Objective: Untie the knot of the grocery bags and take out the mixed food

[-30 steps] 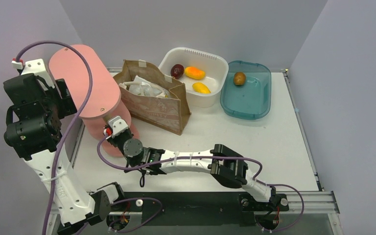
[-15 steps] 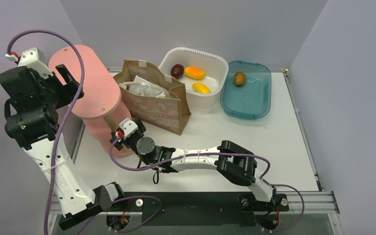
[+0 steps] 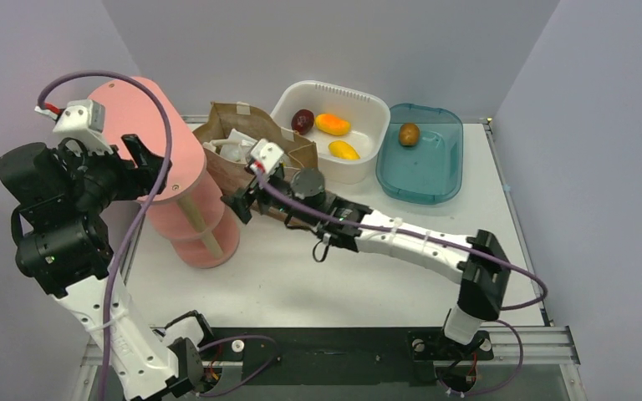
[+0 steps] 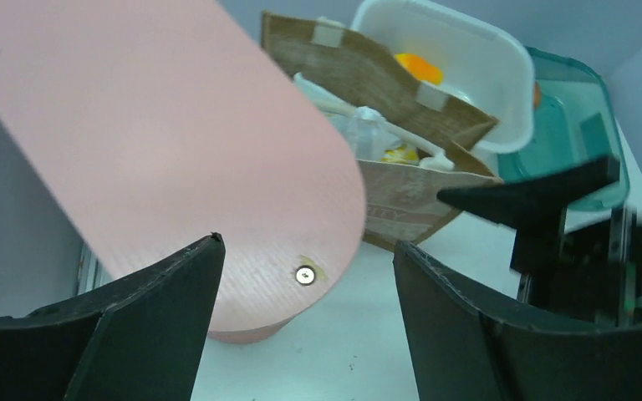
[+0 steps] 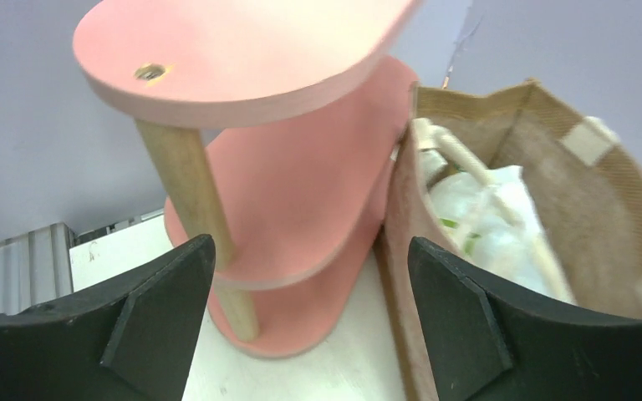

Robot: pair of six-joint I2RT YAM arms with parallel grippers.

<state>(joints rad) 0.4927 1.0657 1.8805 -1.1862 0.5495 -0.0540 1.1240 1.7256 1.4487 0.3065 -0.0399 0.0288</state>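
A robotics lab: plain lilac walls (image 3: 318,42) box in a white table (image 3: 301,292) (aluminium rail (image 3: 552,344) at front).

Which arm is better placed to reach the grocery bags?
Right: the right gripper, open, is beside the paper bag with the grocery bags in view; the left gripper hangs above the pink shelf.

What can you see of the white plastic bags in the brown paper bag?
The grocery bags are thin, crinkly, translucent white plastic, bunched inside the upright brown paper bag and touching its walls. A pale strip, perhaps a handle, crosses the top; green and yellow marks show through. The knot isn't visible.
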